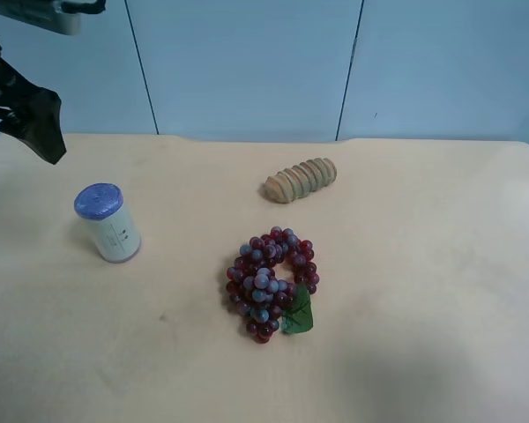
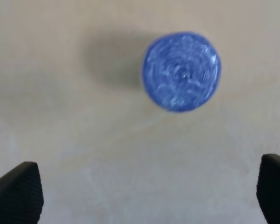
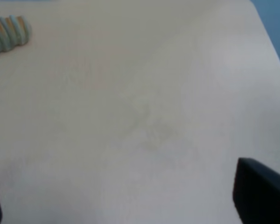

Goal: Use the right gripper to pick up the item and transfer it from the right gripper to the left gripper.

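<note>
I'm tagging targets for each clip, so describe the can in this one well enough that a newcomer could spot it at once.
Start from the beige table and look toward the exterior high view's left, away from the grape bunch in the middle and the ribbed wooden piece behind it. There the can stands upright and alone. It is the only cream-white cylinder, topped by a shiny blue lid.

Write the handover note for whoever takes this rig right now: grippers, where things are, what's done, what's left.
Right gripper: open, empty, over bare table; the ribbed wooden piece shows at the edge of its view.
Left gripper: open, empty, above the can, not touching it.
Can: upright on the table, blue lid up, apart from the grape bunch.
Done: the can is handed over and set down.
Left: only drawing the left arm back.
</note>
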